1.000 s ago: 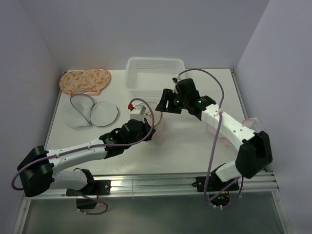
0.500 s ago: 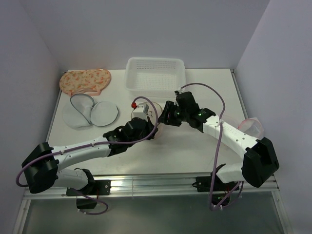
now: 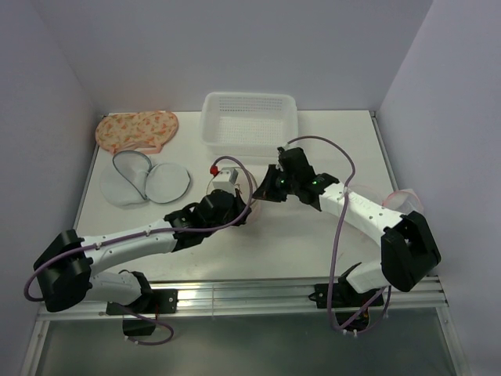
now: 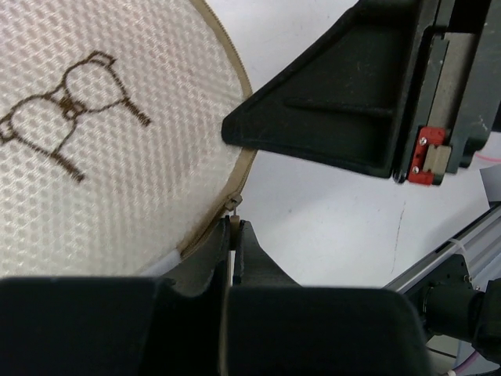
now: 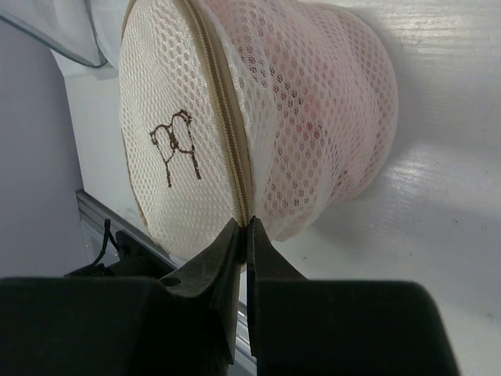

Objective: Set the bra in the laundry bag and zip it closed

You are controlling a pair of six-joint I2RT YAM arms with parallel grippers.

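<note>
Bag [image 5: 176,94], centre of table [image 3: 305,235], bra [image 5: 313,102] pink inside: left gripper [image 4: 233,229] clamps the zip rim [image 5: 227,117] by its apparent pull [image 4: 232,206], right gripper [image 5: 244,231] clamps the rim just beside; risk: uneven tugging slips the rim free or snags mesh, jamming the zip.

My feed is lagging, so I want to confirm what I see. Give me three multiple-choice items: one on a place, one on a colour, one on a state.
1. Where is the basket?
A. far edge of the table
B. near left corner
C. under the bag

2. What colour is the zip rim of the bag?
A. grey
B. blue
C. tan

3. How is the right gripper?
A. open over the basket
B. shut on the rim
C. out of view

Answers:
1 A, it sits at the top of the overhead view.
2 C, it looks tan in both wrist views.
3 B, its wrist view shows it pinched on the rim.
</note>
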